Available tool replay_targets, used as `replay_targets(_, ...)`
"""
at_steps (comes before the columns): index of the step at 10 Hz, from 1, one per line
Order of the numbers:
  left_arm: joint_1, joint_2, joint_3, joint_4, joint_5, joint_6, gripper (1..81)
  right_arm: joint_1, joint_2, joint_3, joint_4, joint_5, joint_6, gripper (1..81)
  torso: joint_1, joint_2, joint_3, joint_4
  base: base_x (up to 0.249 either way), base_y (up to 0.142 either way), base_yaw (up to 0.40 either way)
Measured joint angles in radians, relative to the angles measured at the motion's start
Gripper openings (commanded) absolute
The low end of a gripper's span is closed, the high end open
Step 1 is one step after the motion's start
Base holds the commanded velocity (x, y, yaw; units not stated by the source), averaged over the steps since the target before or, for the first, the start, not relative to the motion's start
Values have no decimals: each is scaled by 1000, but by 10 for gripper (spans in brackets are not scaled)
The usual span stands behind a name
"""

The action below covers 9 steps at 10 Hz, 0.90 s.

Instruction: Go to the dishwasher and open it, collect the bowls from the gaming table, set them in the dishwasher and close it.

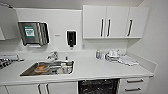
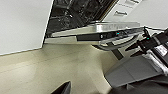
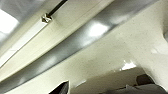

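Dishwasher (image 1: 98, 86) sits under the white worktop (image 1: 100, 68), right of the sink (image 1: 47, 68), dark interior exposed; left wrist view shows its door (image 2: 100, 31) partly lowered. Gripper state: cannot tell.

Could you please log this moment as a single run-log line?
location: kitchenette counter | dishwasher: door open, dark interior visible | sink: items inside | bowls: not loaded yet | grippers: state unclear

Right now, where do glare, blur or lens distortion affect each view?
Head view: wide-angle bending curves the counter edge; the sink looks soft. Left wrist view: the open dishwasher door's steel edge shines. Right wrist view: bright blown-out patches and heavy blur throughout.
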Motion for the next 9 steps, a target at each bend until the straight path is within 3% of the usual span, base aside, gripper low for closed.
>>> replay_targets(6, 11, 13, -8, 0, 2, 0, 811, -69, 46, -117, -51, 43, -5, 811, -1, 0, 0, 0, -37, 0, 0)
replay_targets(9, 35, 61, -50, 0, -1, 0, 811, -84, 29, -116, -57, 93, -96, 811, 0, 0, 0, 0, 0, 0, 0)
